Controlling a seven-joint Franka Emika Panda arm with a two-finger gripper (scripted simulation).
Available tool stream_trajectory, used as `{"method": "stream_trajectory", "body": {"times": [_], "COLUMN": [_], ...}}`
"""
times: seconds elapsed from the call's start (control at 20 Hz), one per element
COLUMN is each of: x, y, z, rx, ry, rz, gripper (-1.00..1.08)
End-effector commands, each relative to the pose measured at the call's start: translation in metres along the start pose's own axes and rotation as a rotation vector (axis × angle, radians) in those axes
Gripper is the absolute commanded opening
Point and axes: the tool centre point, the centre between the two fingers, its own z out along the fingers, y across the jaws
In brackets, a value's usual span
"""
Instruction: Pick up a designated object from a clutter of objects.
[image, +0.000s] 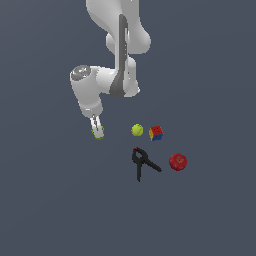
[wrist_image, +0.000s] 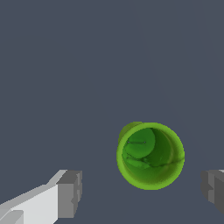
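A: Where is the green cup (wrist_image: 150, 155)?

B: It stands upright on the dark grey desk (image: 50, 200), mouth up. The wrist view looks straight down into its hollow; the rim is a bright green ring and the inside is darker. In the exterior view only a sliver of it (image: 99, 134) shows, directly under the fingertips, at the exterior view's left end of the clutter.

A: And the gripper (image: 97, 126)?

B: It hangs right over the cup, pointing down. In the wrist view the jaws stand wide: one grey pad (wrist_image: 69, 193) is on one side of the cup and the other (wrist_image: 212, 189) on the far side, both clear of the cup's wall. The cup sits between them, nearer the second pad. Nothing is gripped.

A: What else lies around?

B: Toward the exterior view's right of the cup, apart from it, is the yellow-green ball (image: 137, 130), and just beside that the red-blue-yellow cube (image: 156, 133). Nearer the camera lies the black clamp (image: 142, 163), its red tip pointing toward the ball, handles splayed. The red apple (image: 178, 161) sits near the clamp, further to the exterior view's right. None of them touch.
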Motion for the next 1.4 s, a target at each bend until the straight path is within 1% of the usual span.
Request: {"method": "stream_trajectory", "body": {"times": [0.0,0.25,0.6,1.1,1.35], "x": [0.002,0.004,0.004,0.004,0.004], "y": [0.008,0.016,0.016,0.018,0.017], "z": [0.006,0.012,0.016,0.052,0.062], "rx": [-0.001,-0.002,-0.003,-0.003,-0.003], "ry": [0.003,0.006,0.006,0.006,0.006], "rz": [0.046,0.091,0.089,0.094,0.095], "gripper": [1.00,1.00,1.00,1.00,1.00]}}
